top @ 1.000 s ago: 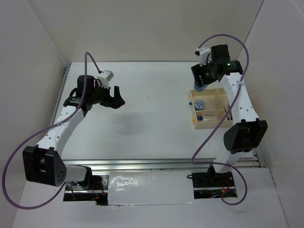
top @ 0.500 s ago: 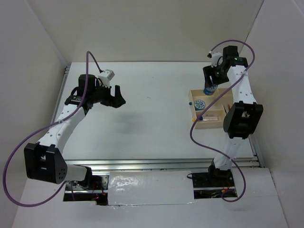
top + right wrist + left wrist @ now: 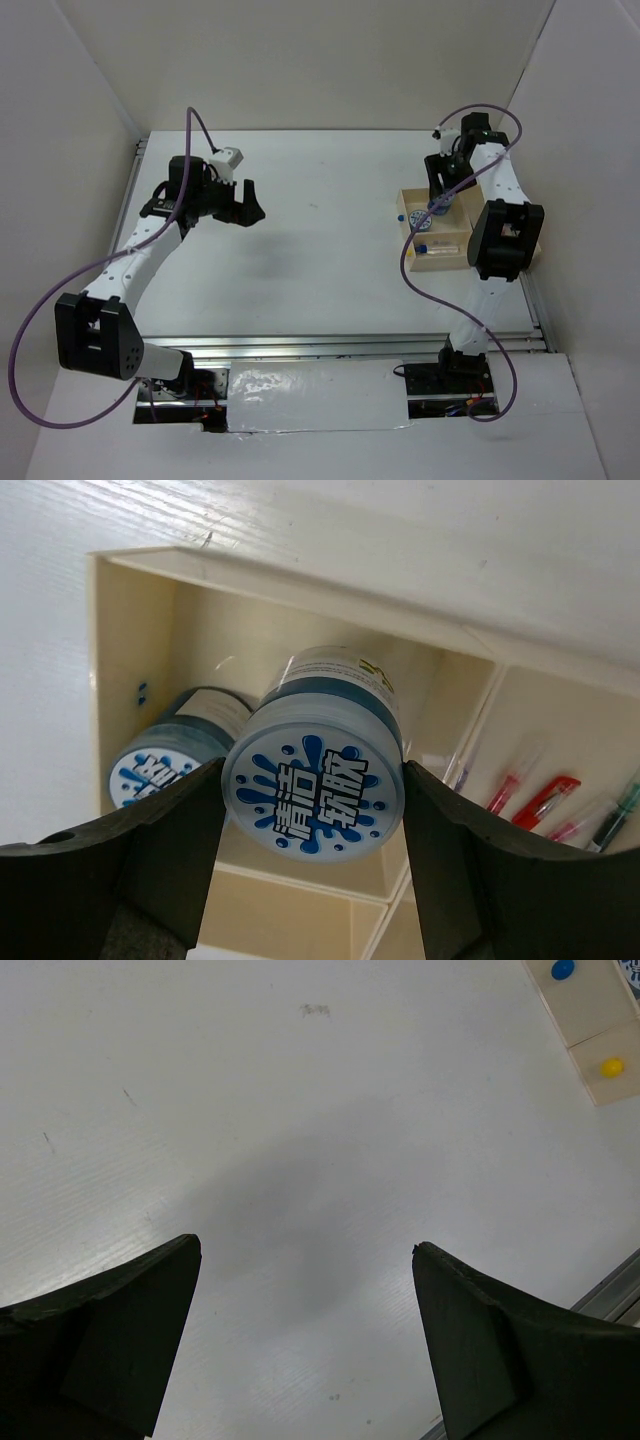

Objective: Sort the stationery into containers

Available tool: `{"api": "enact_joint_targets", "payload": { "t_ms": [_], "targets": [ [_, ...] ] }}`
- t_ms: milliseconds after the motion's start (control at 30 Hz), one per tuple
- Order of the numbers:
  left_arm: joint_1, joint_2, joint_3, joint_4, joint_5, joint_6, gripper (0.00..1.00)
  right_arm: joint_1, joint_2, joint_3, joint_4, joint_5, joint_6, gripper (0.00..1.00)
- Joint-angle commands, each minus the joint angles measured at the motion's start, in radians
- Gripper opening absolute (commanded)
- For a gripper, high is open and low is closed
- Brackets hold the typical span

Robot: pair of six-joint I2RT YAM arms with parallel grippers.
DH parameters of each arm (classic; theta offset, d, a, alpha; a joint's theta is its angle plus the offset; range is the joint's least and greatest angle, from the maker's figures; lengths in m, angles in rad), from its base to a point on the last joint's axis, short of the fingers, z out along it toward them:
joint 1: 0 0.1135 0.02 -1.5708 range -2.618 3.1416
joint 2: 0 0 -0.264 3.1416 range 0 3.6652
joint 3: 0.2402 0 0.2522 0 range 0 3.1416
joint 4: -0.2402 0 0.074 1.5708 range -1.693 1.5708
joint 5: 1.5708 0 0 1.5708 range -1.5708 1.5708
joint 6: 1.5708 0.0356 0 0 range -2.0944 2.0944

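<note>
Two jars: one jar in tray, other jar clamped in right jaws; left jaws apart; roughly five pens.

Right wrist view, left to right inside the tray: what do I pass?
From the left: lying jar → gripped jar → divider → red pens → dark pen.
</note>
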Motion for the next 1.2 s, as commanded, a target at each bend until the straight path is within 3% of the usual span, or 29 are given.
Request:
{"api": "enact_joint_targets", "payload": {
  "t_ms": [0,67,200,333,467,600,767,933,1067,1167],
  "targets": [
    [-0.005,0.008,0.052,0.020,0.006,0.005,0.99,-0.007,0.011,0.004,0.092,0.016,0.008,0.48],
    [-0.005,0.009,0.052,0.019,0.002,0.008,0.99,-0.007,0.025,0.001,0.099,0.019,0.016,0.50],
    [-0.005,0.006,0.049,0.013,-0.002,0.013,0.99,-0.002,0.040,-0.014,0.115,0.036,0.024,0.73],
    [-0.005,0.009,0.048,0.010,-0.010,0.018,0.99,0.001,0.048,-0.025,0.116,0.055,0.022,0.81],
    [0.006,0.019,0.066,-0.012,-0.013,0.002,0.99,0.007,0.016,-0.017,0.098,0.056,0.031,1.00],
    [0.026,0.039,0.112,-0.062,-0.024,-0.018,0.99,0.025,-0.069,0.042,0.031,0.038,0.039,1.00],
    [0.081,0.026,0.146,-0.141,-0.070,0.002,0.99,0.039,-0.289,0.055,0.010,-0.097,0.085,1.00],
    [0.181,-0.070,0.086,-0.153,-0.091,0.036,0.99,0.042,-0.633,-0.222,0.153,-0.215,0.146,1.00],
    [0.208,-0.148,0.046,-0.167,-0.194,0.071,0.99,0.034,-0.912,-0.622,0.382,-0.195,0.189,1.00],
    [0.222,-0.221,-0.014,-0.159,-0.244,0.097,0.99,0.019,-1.143,-0.817,0.467,-0.177,0.191,1.00]
  ]
}}
